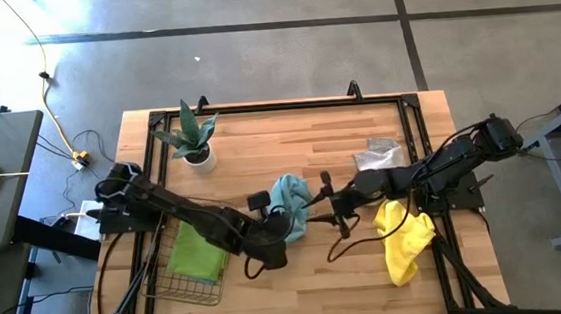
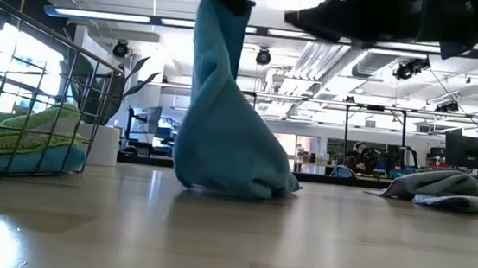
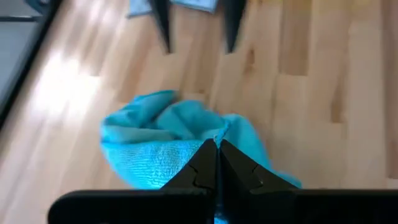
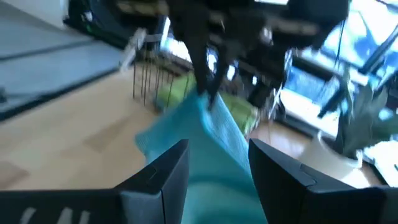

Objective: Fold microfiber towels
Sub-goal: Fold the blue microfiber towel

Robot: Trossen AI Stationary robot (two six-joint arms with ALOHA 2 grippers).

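A teal blue microfiber towel (image 2: 222, 124) hangs bunched from my left gripper (image 1: 283, 217) at the table's middle. That gripper is shut on it, which the left wrist view (image 3: 216, 144) also shows. My right gripper (image 1: 329, 203) is open just to the right of the towel, level with its upper part. Its fingers (image 3: 165, 25) stand clear of the cloth, and from behind they frame the towel (image 4: 217, 130). A yellow towel (image 1: 407, 239) lies crumpled near the right edge. A pale grey towel (image 1: 379, 155) lies behind it. My left gripper pinches a bunched fold of the teal towel (image 3: 208, 132) between its two shut fingers, from above, pointing down. How many layers it has, I cannot tell. The towel hangs slack below the fingers (image 2: 219, 15), and its lower end (image 2: 235, 179) rests in a heap on the table.
A dark wire-mesh basket (image 1: 170, 286) at the near left holds folded lime green (image 1: 200, 252) and teal cloths (image 2: 11, 156). A small potted plant (image 1: 195, 139) stands at the far left. The grey towel (image 2: 443, 187) lies at the right. Bare wood lies in front of the teal towel.
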